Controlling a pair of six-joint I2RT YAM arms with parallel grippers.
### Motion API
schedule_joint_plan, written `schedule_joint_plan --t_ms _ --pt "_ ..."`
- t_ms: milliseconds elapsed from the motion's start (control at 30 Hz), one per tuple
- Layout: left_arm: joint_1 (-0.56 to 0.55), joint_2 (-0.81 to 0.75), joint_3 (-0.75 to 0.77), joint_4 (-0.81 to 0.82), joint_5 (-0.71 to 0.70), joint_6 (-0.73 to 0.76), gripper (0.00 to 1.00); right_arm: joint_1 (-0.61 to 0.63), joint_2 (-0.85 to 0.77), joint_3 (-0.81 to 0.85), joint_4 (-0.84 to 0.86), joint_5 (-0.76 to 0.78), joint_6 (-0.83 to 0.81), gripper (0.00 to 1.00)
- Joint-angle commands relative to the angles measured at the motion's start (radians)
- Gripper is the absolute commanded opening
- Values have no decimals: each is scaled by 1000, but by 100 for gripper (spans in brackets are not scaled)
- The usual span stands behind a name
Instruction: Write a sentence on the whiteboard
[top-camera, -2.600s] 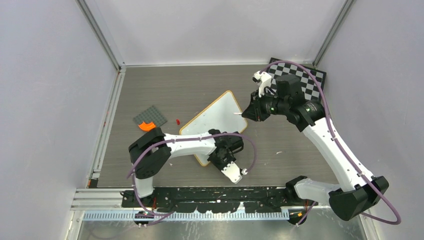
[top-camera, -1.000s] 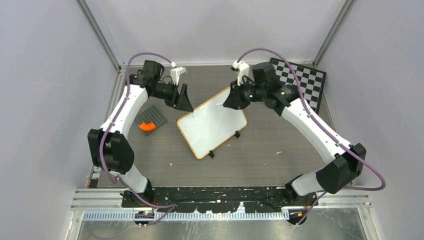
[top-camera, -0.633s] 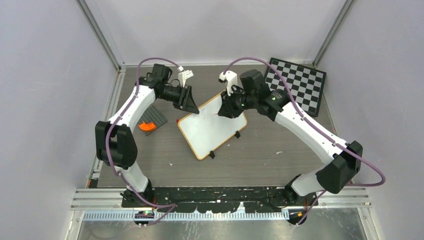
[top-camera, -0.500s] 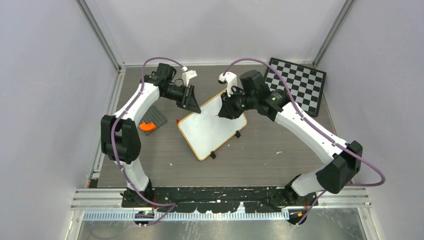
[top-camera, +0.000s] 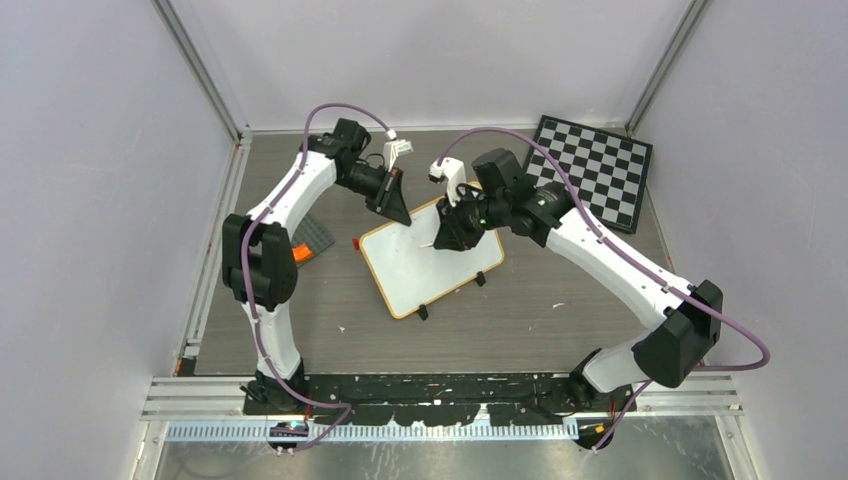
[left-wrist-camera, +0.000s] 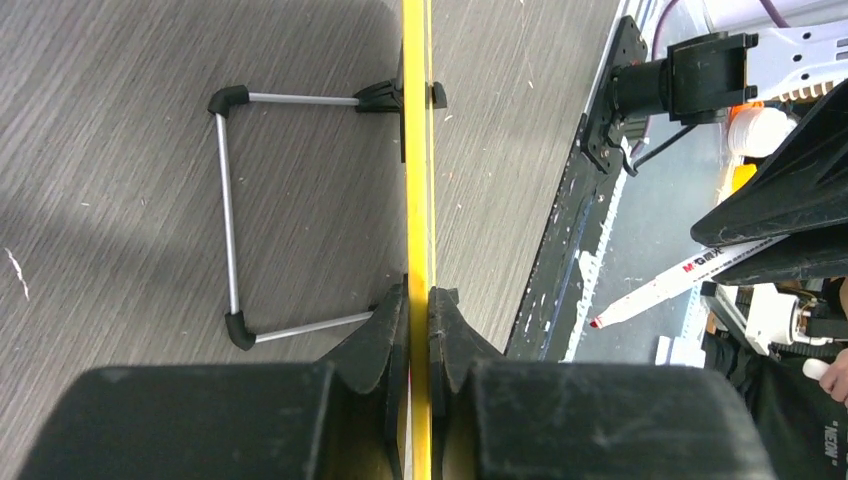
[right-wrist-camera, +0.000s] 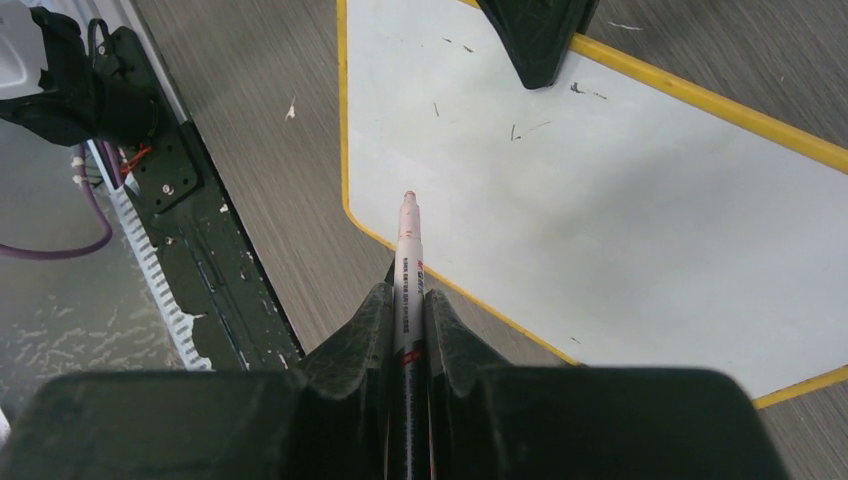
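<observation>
Now, left gripper: clenched on the whiteboard's far rim, one finger on each side, likely to steady it against writing pressure.
Whiteboard: mid-table, skewed, one corner toward the table's near edge; bare save faint specks, so no sentence is written yet.
Right gripper: grasping the marker, tip aimed at the board's left part, close above it I judge, placed for a first stroke.
Checkerboard: far right corner of the table, apart from both arms.
Change: a second ago the left jaws stood open beside the board's far left corner, and the right gripper hovered nearer the far corner.
</observation>
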Motion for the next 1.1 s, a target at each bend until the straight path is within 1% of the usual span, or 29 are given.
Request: schedule_joint_plan --t_ms 0,67,133,200,267,367,500,633,767,967,1033,1067 --pt "-20 26 61 -93 28 99 9 16 -21 -5 40 10 -2 0" --pt "-7 21 79 -71 18 36 26 27 -17 -13 66 38 15 0" --pt "36 -2 95 -67 41 -16 40 40 -11 -20 99 66 31 0" --pt "105 -39 87 -53 69 -72 48 54 -3 -21 131 90 49 0" --pt "164 -88 60 -42 90 -107 51 76 12 -12 160 116 68 0" --pt "215 -169 -10 -48 95 -119 52 105 34 11 189 160 73 0" --pt "221 -227 -114 -47 80 -108 53 141 80 68 199 206 66 0" --pt "220 -230 -188 15 95 -146 50 183 117 109 195 261 52 0" --pt "219 -202 -178 16 109 -149 47 191 132 124 206 279 74 0" --pt "192 -164 -153 -1 120 -142 38 211 167 155 189 292 75 0" --pt "187 -157 -154 -2 117 -140 32 219 173 157 188 304 74 0" --pt "186 -153 -155 -1 117 -142 28 223 176 158 188 306 74 0"
